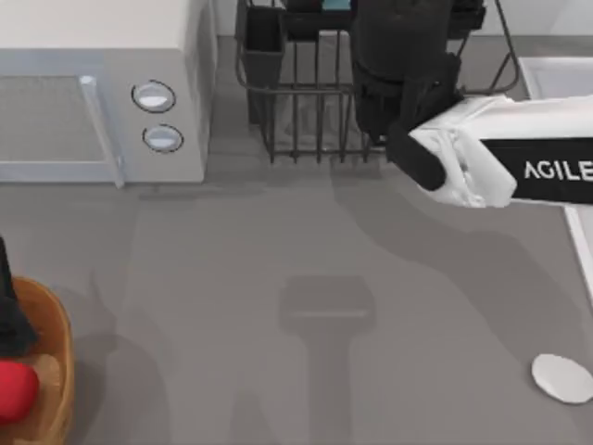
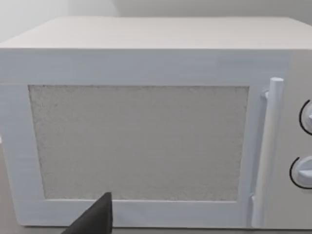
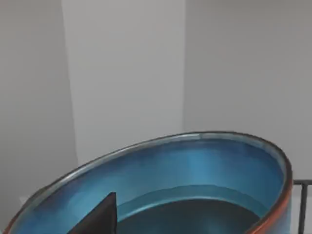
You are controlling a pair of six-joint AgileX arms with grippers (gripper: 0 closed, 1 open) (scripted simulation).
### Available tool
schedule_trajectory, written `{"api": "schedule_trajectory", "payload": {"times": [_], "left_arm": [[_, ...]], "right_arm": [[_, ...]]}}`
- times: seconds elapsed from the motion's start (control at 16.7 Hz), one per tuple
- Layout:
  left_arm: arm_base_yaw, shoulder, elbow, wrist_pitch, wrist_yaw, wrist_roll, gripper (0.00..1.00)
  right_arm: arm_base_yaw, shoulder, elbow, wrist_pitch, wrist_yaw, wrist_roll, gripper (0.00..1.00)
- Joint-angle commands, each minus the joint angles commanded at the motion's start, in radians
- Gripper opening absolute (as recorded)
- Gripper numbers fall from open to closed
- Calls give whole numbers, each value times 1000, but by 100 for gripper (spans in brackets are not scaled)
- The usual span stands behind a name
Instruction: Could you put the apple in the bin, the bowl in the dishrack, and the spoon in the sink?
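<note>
1. Bench (image 1: 278, 241): a grey surface carrying a white microwave (image 1: 102, 93) with two round knobs at the top-left of the top view, and a dark wire dishrack (image 1: 306, 102) beside it at top centre.
2. Right arm (image 1: 519, 167): white, marked AGILEX, it reaches in from the right edge of the top view; its dark wrist end lies over the right part of the dishrack.
3. Right gripper (image 3: 97, 219): one dark finger shows in the right wrist view, against the inner side of the bowl (image 3: 195, 180). Whether its jaws are spread or pinching the bowl cannot be told.
4. Bowl: teal-blue glaze with a thin reddish-brown rim, tilted, close before the right wrist camera; a dishrack bar (image 3: 304, 204) stands just beside its rim.
5. Bin (image 1: 51, 371): a round light-brown wooden container at the lower-left edge of the top view. The red apple (image 1: 14, 389) sits in it.
6. Left gripper (image 2: 95, 219): a dark finger tip shows in the left wrist view, facing the microwave door (image 2: 136, 141); its state cannot be told. A dark part of the left arm stands over the bin.
7. Spoon (image 1: 562, 378): a flat white oval lying on the bench at lower right, well apart from the dishrack.
8. Sink (image 1: 556, 79): pale basin with a raised rim along the right edge.
</note>
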Motion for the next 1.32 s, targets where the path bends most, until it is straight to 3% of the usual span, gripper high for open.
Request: {"api": "schedule_trajectory", "payload": {"times": [0.24, 0.54, 1.02, 1.32], "left_arm": [[0, 0, 0, 0, 0, 0, 100], [0, 0, 0, 0, 0, 0, 100], [0, 0, 0, 0, 0, 0, 100], [0, 0, 0, 0, 0, 0, 100]], "right_arm": [[-1, -147, -119, -31, -6, -4, 100], [-70, -562, -441, -156, -80, -13, 100], [-351, -1528, -1039, -481, -374, -30, 100], [-547, -1909, -1256, -639, -575, -24, 100]]}}
